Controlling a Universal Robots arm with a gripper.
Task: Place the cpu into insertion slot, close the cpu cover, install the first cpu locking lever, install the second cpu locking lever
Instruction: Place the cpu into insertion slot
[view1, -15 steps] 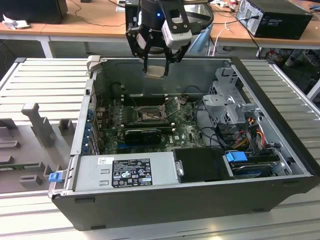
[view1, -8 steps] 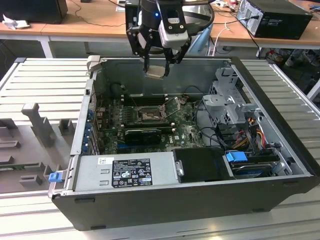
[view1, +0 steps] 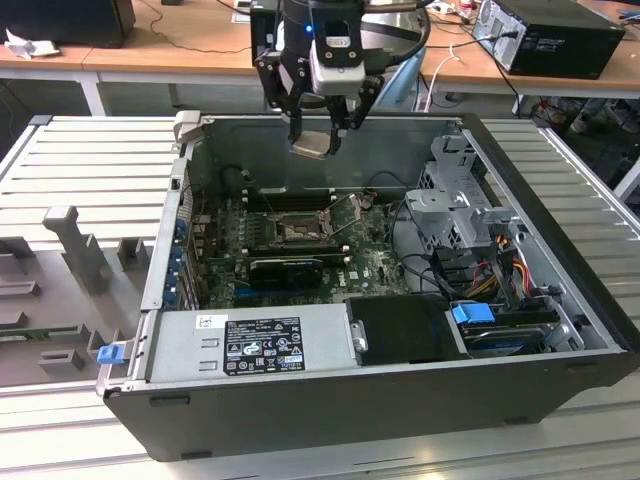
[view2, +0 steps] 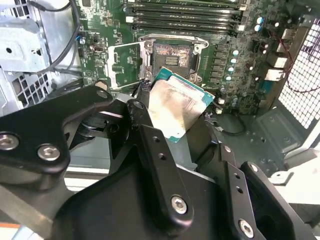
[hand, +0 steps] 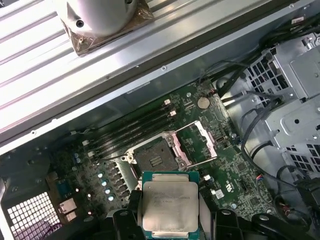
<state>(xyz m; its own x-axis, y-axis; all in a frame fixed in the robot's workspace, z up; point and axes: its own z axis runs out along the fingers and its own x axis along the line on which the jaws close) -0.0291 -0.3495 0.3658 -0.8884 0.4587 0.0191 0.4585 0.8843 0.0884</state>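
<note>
Black gripper (hand: 171, 224) clenches the flat square silver-beige-topped cpu (hand: 170, 202) by its edges, high over the green motherboard (hand: 235, 170), whose square black insertion slot (hand: 156, 161) lies bare, thin silver cpu cover (hand: 210, 140) standing open to admit it.

Soft, even room light from above fills the exterior view, so the ribbed metal table (view1: 80, 160) reads pale and bright, while the inside of the computer case (view1: 400, 410) sits in gentle shade that is darkest over the motherboard (view1: 380, 265) below the far wall. In the second wrist view a washed-out glare lies across the metal top of the cpu (view2: 175, 107), and the black gripper (view2: 175, 116) holding it stays dark, with small highlights on its screw heads. In the first wrist view the ribbed table burns almost white beside the dim, green-tinged board, and the chip's top shines evenly without hard shadows.
</note>
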